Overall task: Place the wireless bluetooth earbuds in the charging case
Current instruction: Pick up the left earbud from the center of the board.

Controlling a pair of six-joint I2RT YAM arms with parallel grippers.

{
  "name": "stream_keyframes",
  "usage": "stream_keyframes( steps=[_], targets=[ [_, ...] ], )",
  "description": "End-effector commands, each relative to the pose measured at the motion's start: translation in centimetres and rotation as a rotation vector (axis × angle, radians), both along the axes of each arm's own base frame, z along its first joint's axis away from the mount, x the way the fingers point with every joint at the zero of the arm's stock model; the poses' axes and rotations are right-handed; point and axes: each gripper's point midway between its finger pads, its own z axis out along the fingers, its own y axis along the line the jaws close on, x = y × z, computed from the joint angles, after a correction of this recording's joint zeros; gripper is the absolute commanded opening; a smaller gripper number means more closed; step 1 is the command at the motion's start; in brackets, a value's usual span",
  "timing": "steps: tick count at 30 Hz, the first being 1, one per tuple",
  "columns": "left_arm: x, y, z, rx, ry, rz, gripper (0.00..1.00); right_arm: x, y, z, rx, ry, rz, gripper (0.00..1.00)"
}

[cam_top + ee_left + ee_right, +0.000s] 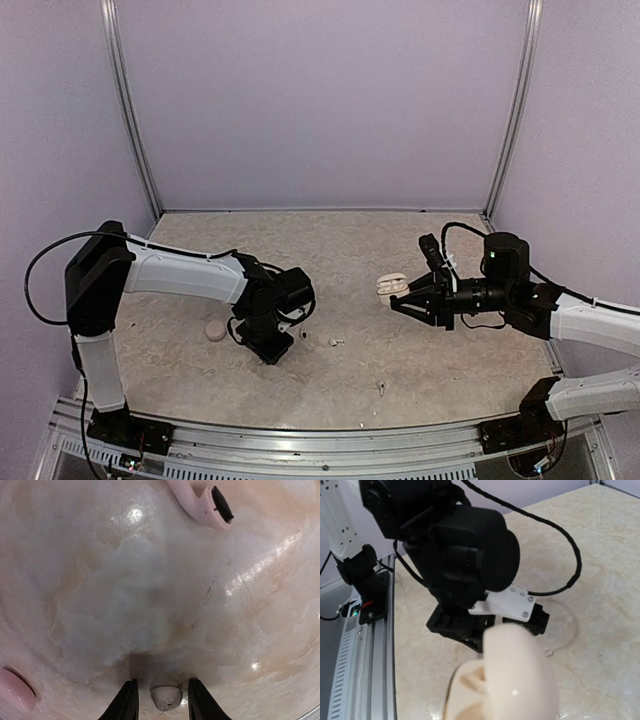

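My left gripper (270, 347) points down at the table, open. In the left wrist view a small pale earbud (166, 697) lies between its fingertips (125, 705), untouched. A pinkish earbud (205, 502) with a black tip lies farther off. The top view shows two loose earbuds, one to the right of the left gripper (335, 341) and one nearer the front (381, 386). The open cream charging case (392, 284) is held above the table by my right gripper (402, 301), whose jaws are closed on it. The case fills the bottom of the right wrist view (515, 680) and hides the fingers.
A closed pinkish round case (214, 329) lies left of the left gripper; its edge shows in the left wrist view (15, 690). Purple walls enclose the marbled table (330, 240). The aluminium rail (300, 440) runs along the front edge.
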Motion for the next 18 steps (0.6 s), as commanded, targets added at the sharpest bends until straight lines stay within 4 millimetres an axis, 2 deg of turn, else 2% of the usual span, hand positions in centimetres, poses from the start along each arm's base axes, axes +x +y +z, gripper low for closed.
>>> stream_keyframes(
  steps=[1,11,18],
  targets=[
    [0.2,0.2,0.2,0.028,-0.005,-0.029,0.34,0.3,-0.2,1.8,0.026,-0.039,-0.008,0.12],
    [0.2,0.2,0.0,0.028,-0.009,-0.041,0.21,0.3,-0.3,1.8,0.025,-0.042,-0.012,0.12],
    [1.3,-0.6,1.3,-0.056,-0.080,-0.014,0.15,0.5,-0.3,2.3,0.042,-0.067,-0.024,0.11]
  ],
)
